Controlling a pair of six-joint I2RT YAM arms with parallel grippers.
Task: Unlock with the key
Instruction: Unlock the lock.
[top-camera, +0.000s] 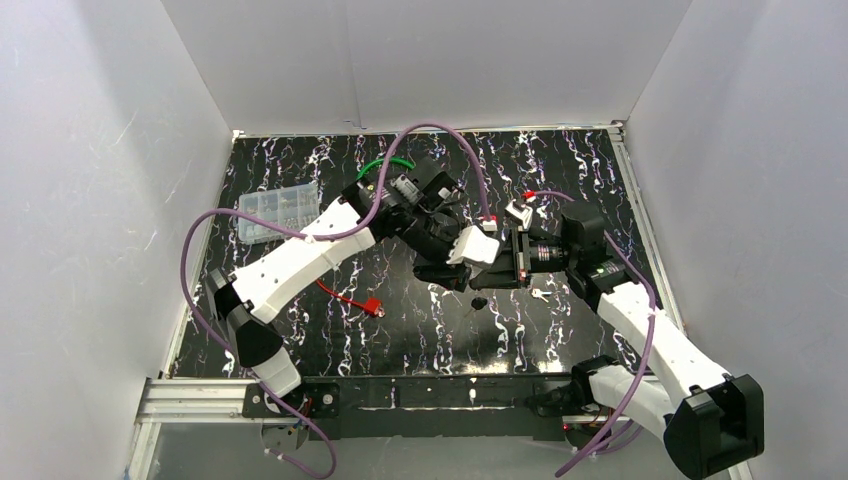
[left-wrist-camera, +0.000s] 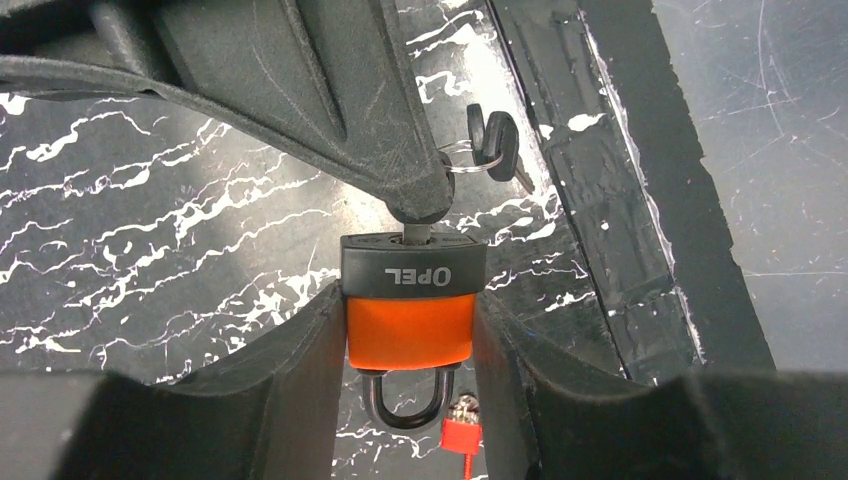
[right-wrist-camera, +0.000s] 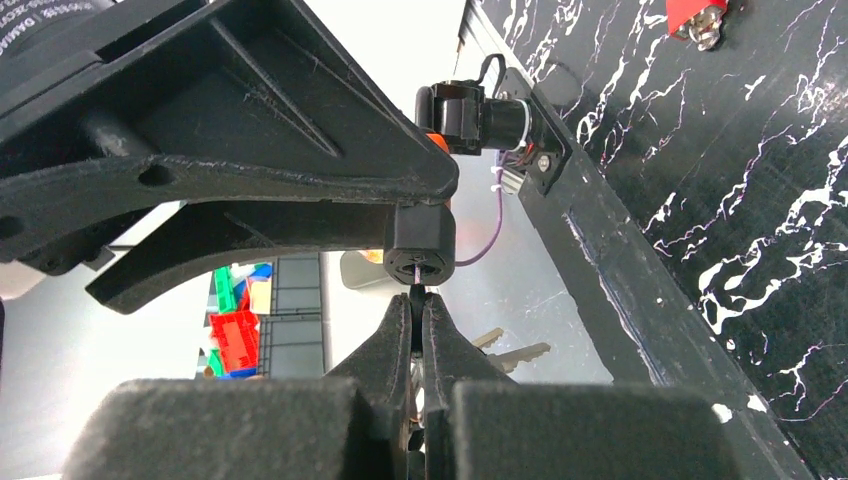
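My left gripper (left-wrist-camera: 408, 335) clamps the padlock (left-wrist-camera: 410, 300), my right gripper (right-wrist-camera: 415, 310) pinches the key (left-wrist-camera: 418, 233), apparently seated in it; the shackle (left-wrist-camera: 405, 405) looks latched, so turning is what's left

One brand word can be read, on the lock.
The orange padlock with a black band (left-wrist-camera: 410, 320) carries the word "OPEL" in pale letters on that band; it appears upside down in the left wrist view. In the right wrist view, white lettering runs along the black round housing (right-wrist-camera: 45, 18) in the top left corner, but the frame edge cuts it off and it cannot be read.
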